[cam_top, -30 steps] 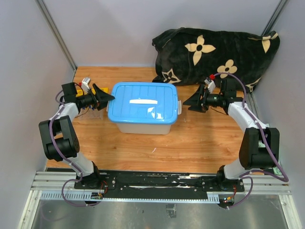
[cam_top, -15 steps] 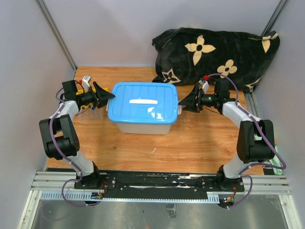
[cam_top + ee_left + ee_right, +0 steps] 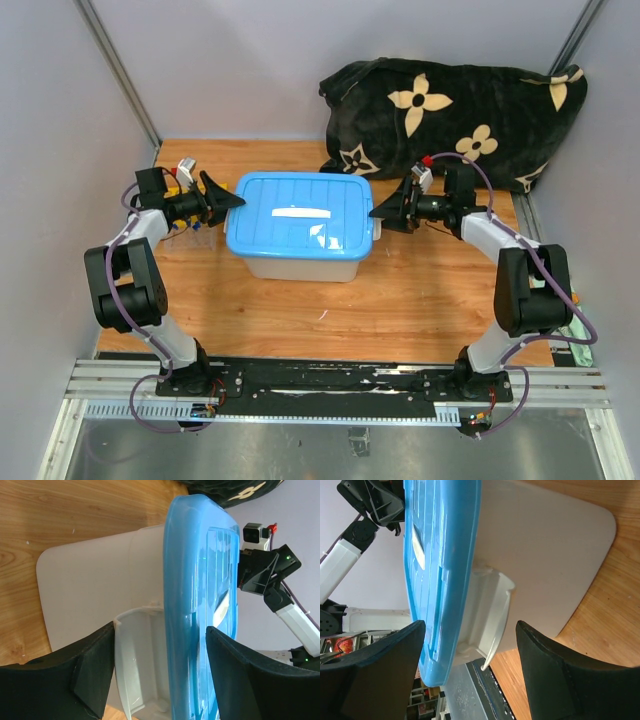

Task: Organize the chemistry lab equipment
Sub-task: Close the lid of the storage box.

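Your lab equipment (image 3: 186, 228) sits at the table's (image 3: 400, 300) left edge, just beside and partly under the left arm. Only a few clear and yellow bits show past the arm, too small for you to tell which way any piece points or where its long axis runs. The tub (image 3: 300, 262) stands mid-table with its long axis running left to right, between your two arms. Both arms are folded at the elbow and reach inward, forearms nearly level, wrists aimed at the tub's short ends. Your left gripper (image 3: 225, 198) is spread wide. In its wrist view the black fingers (image 3: 95, 665) straddle the end handle (image 3: 142, 660) and the lid's (image 3: 300, 235) rim, and you cannot tell whether the pads touch. Your right gripper (image 3: 385, 212) is spread as wide at the opposite end. Its fingers (image 3: 545, 675) flank that end's handle (image 3: 490, 615), with a gap showing on the tub side. The tub is smooth, translucent white plastic with rounded corners. The lid is glossy blue, ribbed along its length, with a pale label in the middle. The table is wood-grain. Behind the right arm lies a soft, rumpled black cloth (image 3: 450, 110) with cream flowers.
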Motion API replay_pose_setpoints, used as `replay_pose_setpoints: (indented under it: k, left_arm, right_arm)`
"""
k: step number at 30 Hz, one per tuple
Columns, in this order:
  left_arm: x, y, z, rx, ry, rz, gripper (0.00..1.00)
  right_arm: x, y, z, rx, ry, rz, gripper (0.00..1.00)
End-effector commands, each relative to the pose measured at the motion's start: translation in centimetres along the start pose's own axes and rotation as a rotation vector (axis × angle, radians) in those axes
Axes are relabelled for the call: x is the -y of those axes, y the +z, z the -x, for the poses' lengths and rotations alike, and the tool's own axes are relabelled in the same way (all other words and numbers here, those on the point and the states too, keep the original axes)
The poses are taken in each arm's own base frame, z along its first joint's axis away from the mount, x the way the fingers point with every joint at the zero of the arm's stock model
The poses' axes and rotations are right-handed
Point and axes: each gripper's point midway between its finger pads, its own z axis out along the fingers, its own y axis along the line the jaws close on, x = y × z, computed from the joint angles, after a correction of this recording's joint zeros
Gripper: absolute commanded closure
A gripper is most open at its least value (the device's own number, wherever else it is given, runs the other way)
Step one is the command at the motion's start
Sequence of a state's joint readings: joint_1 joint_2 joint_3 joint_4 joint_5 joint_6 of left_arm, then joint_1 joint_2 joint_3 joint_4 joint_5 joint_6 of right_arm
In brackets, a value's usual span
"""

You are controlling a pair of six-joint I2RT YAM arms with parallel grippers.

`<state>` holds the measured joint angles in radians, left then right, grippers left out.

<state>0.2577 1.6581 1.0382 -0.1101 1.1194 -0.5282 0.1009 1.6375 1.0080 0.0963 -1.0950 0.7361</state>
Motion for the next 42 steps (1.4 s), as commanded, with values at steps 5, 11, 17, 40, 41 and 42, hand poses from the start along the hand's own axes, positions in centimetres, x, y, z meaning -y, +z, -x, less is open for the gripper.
replay_pose_setpoints:
  k: [5, 11, 17, 40, 41, 42]
  left_arm:
    - [1.2, 0.5, 0.2, -0.019, 0.029, -0.031, 0.28]
    - [1.7, 0.6, 0.2, -0.023, 0.034, -0.030, 0.30]
    - [3.4, 0.3, 1.1, -0.014, 0.071, -0.023, 0.31]
    - [6.5, 2.8, -0.1, -0.089, 0.111, -0.022, 0.35]
    - [6.6, 3.0, -0.2, -0.093, 0.114, -0.018, 0.35]
    - [6.7, 3.1, -0.3, -0.099, 0.113, -0.010, 0.36]
  right_arm:
    - [-1.6, 1.8, -0.7, -0.042, -0.021, 0.053, 0.25]
    - [-1.8, 2.1, -0.8, -0.048, -0.020, 0.047, 0.25]
    - [-1.5, 2.0, -0.9, -0.064, -0.027, 0.002, 0.36]
    - [-3.2, 2.4, -0.7, -0.116, -0.126, -0.089, 0.44]
    - [-3.2, 2.5, -0.8, -0.123, -0.133, -0.097, 0.44]
    - [-3.3, 2.6, -0.8, -0.128, -0.141, -0.105, 0.44]
